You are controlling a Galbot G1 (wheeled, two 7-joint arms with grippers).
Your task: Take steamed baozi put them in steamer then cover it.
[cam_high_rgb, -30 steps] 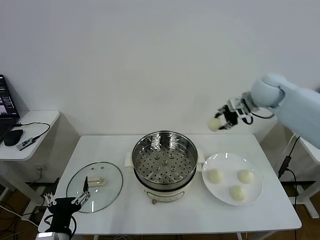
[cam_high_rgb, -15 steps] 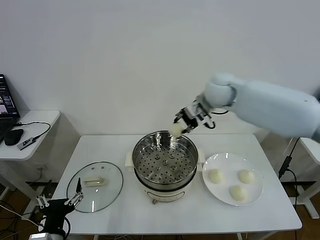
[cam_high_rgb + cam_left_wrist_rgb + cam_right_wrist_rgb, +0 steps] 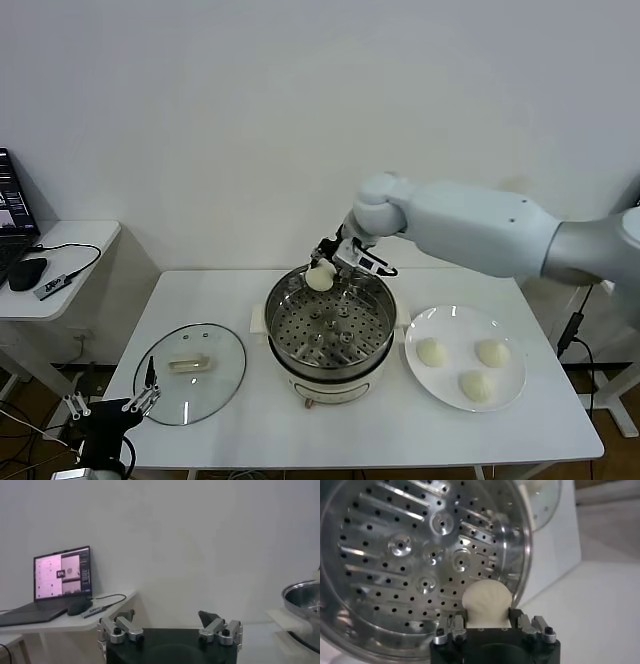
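Note:
My right gripper is shut on a cream-white baozi and holds it above the far rim of the shiny steamer, which sits on a white pot base. In the right wrist view the baozi sits between the fingers, over the perforated floor. Three more baozi lie on the white plate to the right. The glass cover with its cream handle lies flat on the table to the left. My left gripper is open and empty, raised by the table's front left corner.
A side table at the far left carries a laptop, a mouse and a cable. The white table's front edge runs just below the pot and plate.
My right arm has swung left from above the plate, carrying the baozi to the steamer's far rim and lowering it. My left gripper has shifted slightly sideways at the front left corner.

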